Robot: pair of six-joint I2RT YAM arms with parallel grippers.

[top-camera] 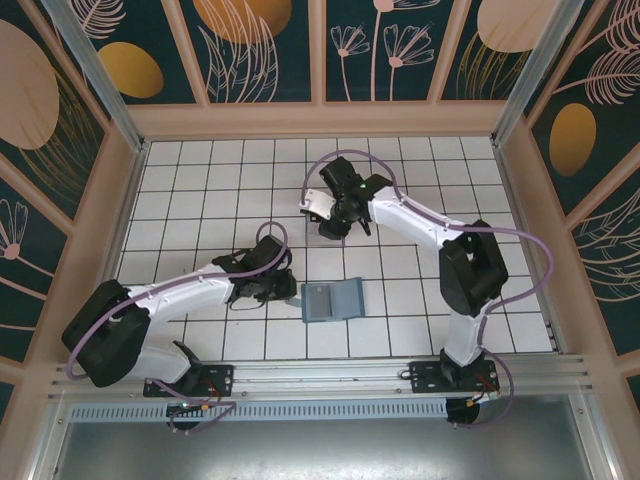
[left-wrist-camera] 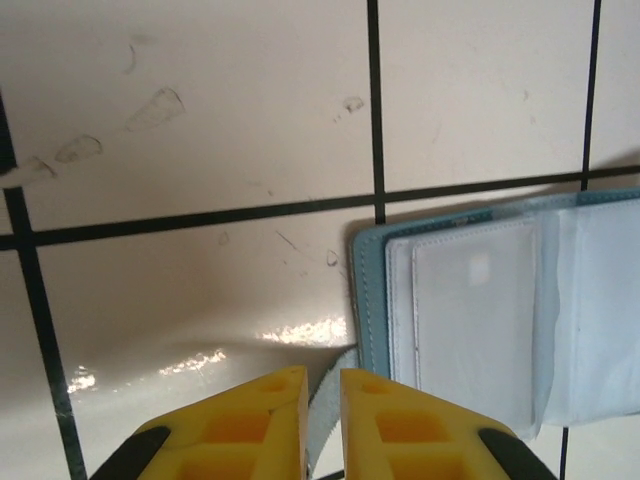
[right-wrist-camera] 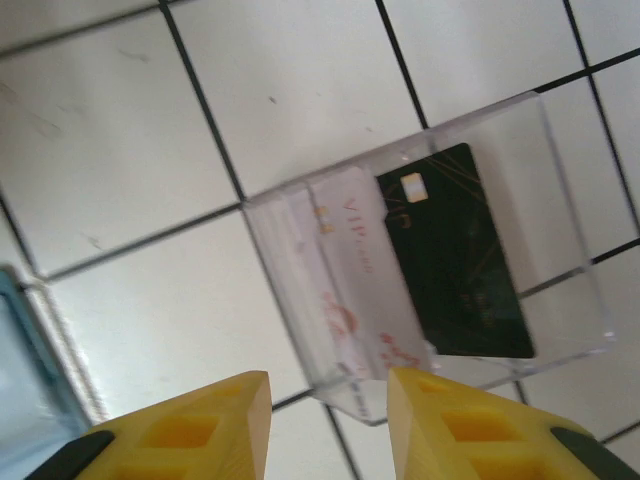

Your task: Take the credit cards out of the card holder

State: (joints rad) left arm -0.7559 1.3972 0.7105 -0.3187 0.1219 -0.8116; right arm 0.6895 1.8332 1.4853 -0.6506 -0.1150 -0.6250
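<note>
The card holder [top-camera: 333, 300] lies open on the white tiles, a slate-blue wallet with clear sleeves [left-wrist-camera: 470, 310] facing up. My left gripper [top-camera: 292, 292] sits at its left edge, and its yellow fingers [left-wrist-camera: 322, 378] are slightly open at the wallet's small side tab [left-wrist-camera: 325, 395]. The credit cards lie in a clear plastic box [right-wrist-camera: 430, 270]: a whitish card [right-wrist-camera: 350, 270] with red print leans beside a black card [right-wrist-camera: 455, 260]. My right gripper [right-wrist-camera: 325, 385] hangs open over the box's near corner, with nothing between its fingers. A sliver of the wallet [right-wrist-camera: 18, 370] shows at the left edge of the right wrist view.
The clear box [top-camera: 315, 207] sits about two tiles behind the wallet, partly under my right gripper [top-camera: 335, 222]. Raised wooden walls [top-camera: 320, 120] ring the tiled floor. Bare tiles stretch to the left, right and front of the wallet.
</note>
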